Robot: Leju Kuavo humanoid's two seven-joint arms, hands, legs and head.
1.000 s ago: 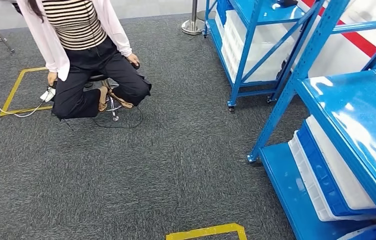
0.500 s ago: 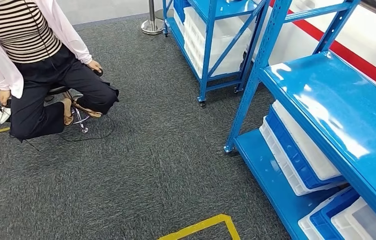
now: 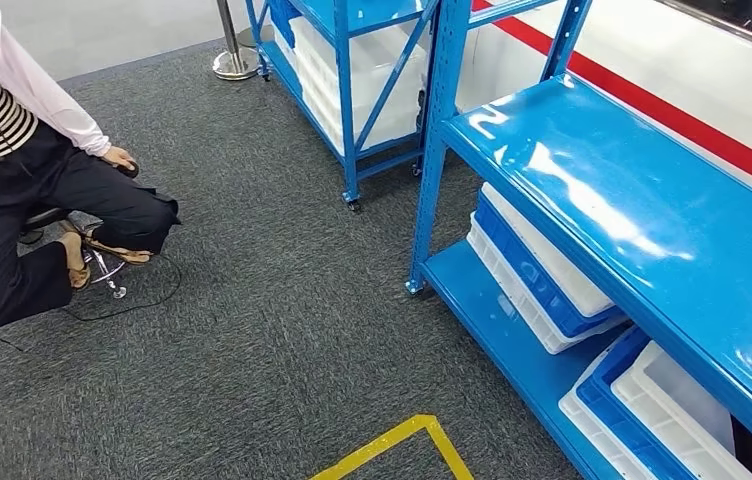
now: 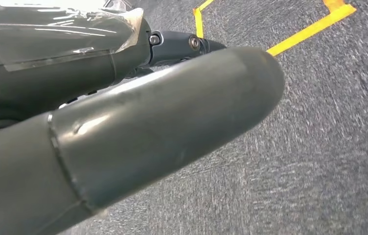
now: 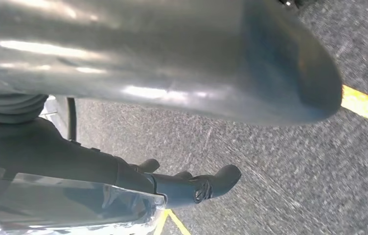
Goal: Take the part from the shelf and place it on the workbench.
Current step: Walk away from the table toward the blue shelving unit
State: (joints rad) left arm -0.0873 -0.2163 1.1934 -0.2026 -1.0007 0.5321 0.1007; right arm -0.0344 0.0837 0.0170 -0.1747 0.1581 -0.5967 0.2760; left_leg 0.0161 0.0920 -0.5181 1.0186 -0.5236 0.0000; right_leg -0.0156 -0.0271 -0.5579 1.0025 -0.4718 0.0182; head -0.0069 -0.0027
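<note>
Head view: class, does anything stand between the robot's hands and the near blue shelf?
Nothing visible does. Only carpet lies before the shelf, and the seated person is off to its left. The left hand and right hand hang near the floor. No part can be picked out.

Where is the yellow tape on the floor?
In the head view the yellow tape lies on the grey carpet at the bottom middle, just left of the near blue shelf and its blue and white bins.
</note>
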